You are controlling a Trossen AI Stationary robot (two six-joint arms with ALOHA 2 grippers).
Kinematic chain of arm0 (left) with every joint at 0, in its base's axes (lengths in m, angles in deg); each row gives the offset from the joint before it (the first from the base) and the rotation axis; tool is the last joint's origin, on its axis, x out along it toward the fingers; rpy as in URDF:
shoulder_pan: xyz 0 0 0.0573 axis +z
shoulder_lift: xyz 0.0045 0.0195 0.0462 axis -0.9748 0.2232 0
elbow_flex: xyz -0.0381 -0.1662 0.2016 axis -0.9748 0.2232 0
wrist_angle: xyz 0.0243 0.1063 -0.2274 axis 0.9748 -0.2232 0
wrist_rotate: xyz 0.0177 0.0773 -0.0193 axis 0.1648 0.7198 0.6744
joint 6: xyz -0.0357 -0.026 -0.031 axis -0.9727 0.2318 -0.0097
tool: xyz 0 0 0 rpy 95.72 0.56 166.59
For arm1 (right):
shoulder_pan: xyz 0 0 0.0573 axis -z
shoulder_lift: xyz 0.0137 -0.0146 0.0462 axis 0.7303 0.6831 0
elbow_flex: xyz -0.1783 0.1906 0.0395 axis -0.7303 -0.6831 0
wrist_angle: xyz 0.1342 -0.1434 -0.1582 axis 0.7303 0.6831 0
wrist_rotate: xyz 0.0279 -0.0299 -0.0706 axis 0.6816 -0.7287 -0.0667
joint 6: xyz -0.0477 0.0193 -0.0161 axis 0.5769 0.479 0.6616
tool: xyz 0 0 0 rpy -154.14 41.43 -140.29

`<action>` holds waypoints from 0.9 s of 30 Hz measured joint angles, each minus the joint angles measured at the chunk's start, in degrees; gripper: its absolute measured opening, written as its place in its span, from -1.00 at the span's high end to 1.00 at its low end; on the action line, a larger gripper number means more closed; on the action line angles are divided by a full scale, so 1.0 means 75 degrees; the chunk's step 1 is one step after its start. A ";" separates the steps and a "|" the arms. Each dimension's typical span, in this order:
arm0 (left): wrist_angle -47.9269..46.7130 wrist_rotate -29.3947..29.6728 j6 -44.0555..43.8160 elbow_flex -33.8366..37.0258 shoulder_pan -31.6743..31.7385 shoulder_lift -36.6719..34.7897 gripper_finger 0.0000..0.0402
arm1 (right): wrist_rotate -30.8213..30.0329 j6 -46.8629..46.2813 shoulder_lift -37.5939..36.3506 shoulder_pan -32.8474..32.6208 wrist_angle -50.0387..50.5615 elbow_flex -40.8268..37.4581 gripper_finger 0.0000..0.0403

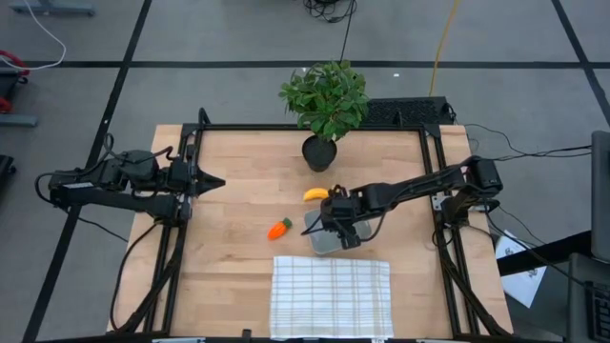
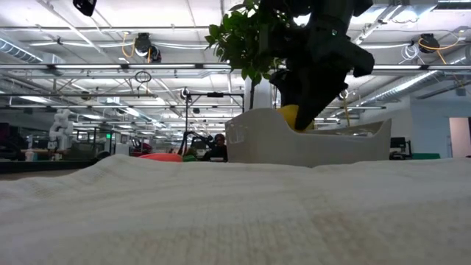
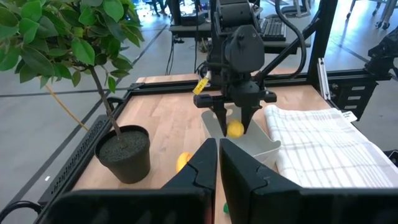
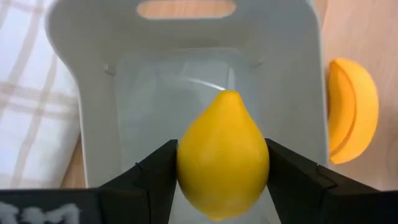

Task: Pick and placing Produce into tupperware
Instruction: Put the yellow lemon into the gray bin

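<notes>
Lemon (image 4: 222, 155) sits pinched across its middle in my right gripper (image 1: 340, 225), over the tupperware (image 4: 186, 62); it looks light, rigid, slippery. My left gripper (image 1: 212, 180) idles closed, far left.

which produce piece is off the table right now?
The lemon: gripped between the right gripper's fingers above the tupperware. The banana and carrot both lie on the tabletop.

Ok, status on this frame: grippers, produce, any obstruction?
Right gripper shut on lemon, over tupperware. Left gripper shut, parked at table's left edge. Banana, carrot on table. Nothing in the way.
</notes>
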 joint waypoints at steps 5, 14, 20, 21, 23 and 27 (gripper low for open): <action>-0.0080 0.0000 -0.0004 0.0000 -0.0001 0.0003 0.88 | -0.0008 0.0090 0.0234 0.0000 -0.0019 0.0000 0.00; -0.0092 0.0003 0.0022 0.0000 -0.0002 0.0003 0.88 | -0.0248 -0.0048 0.0283 0.0212 -0.0286 -0.0003 0.00; -0.0095 0.0000 0.0025 0.0000 -0.0002 0.0003 0.88 | -0.0251 -0.0083 0.0283 0.0382 -0.0359 -0.0003 0.00; -0.0095 0.0003 0.0025 0.0000 -0.0001 0.0003 0.88 | -0.0251 -0.0103 0.0283 0.0412 -0.0369 -0.0003 0.00; -0.0095 0.0000 0.0028 0.0000 0.0001 0.0003 0.88 | -0.0246 -0.0110 0.0283 0.0440 -0.0360 -0.0003 0.00; -0.0098 0.0003 0.0028 0.0000 0.0001 0.0003 0.88 | -0.0216 -0.0076 0.0283 0.0408 -0.0363 -0.0003 0.00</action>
